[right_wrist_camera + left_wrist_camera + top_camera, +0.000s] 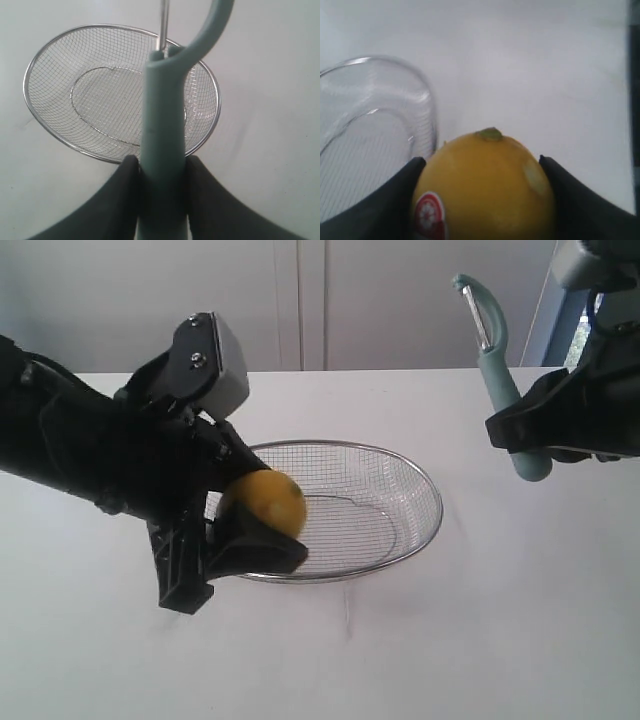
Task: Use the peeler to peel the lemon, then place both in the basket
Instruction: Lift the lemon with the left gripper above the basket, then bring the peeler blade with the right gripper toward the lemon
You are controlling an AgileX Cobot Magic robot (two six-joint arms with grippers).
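Silver mesh basket (425, 480) sits at centre. Left gripper (481, 167) clamps the lemon (266, 498) above its nine-o'clock rim. Peeler (497, 370), handle pinched in the right gripper (161, 164), stands near-upright, blade at twelve, well apart at the lemon's two o'clock.

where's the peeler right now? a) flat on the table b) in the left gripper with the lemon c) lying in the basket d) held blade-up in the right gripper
d: the peeler stands blade-up with its handle clamped in the right gripper, raised clear of the basket, while the left gripper holds only the lemon.
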